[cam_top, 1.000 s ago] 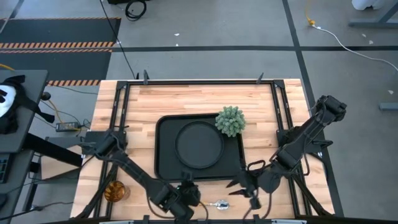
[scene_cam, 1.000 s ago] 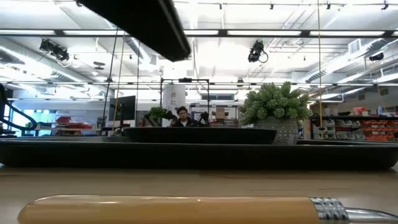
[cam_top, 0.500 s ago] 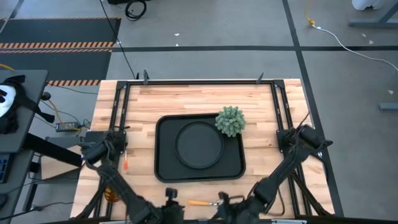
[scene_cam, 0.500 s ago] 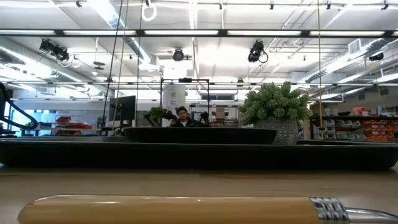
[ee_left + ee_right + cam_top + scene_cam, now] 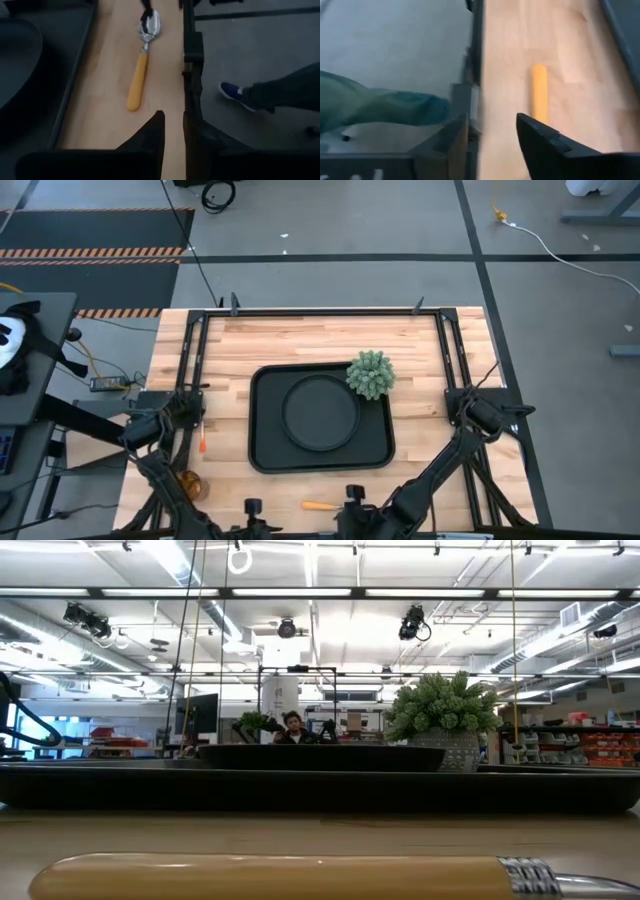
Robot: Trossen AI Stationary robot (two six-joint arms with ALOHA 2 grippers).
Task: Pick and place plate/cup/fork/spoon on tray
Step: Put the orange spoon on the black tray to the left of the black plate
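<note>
The round black plate (image 5: 320, 412) lies on the black tray (image 5: 268, 452) at the table's middle. The fork (image 5: 202, 442) lies on the wood left of the tray. The amber cup (image 5: 186, 485) stands near the near left corner. The spoon (image 5: 141, 65) lies flat along the near edge, with its handle (image 5: 318, 505) toward the left. My left gripper (image 5: 173, 117) hangs at the near edge left of the spoon, open by a narrow gap and empty. My right gripper (image 5: 492, 125) is open by the spoon's bowl end. Its finger hides the bowl in its own view.
A potted green plant (image 5: 371, 375) stands at the tray's far right corner. A person's shoe and leg (image 5: 240, 94) show beyond the near edge, and a teal-clad limb (image 5: 380, 110) shows there too. Bare wood lies to the tray's left, right and far sides.
Both arms have drawn back toward the table's near edge, and the arm that crossed the top of the low view has left it. My left gripper has gone left off the spoon's handle, which now shows. The spoon has stayed where it was.
</note>
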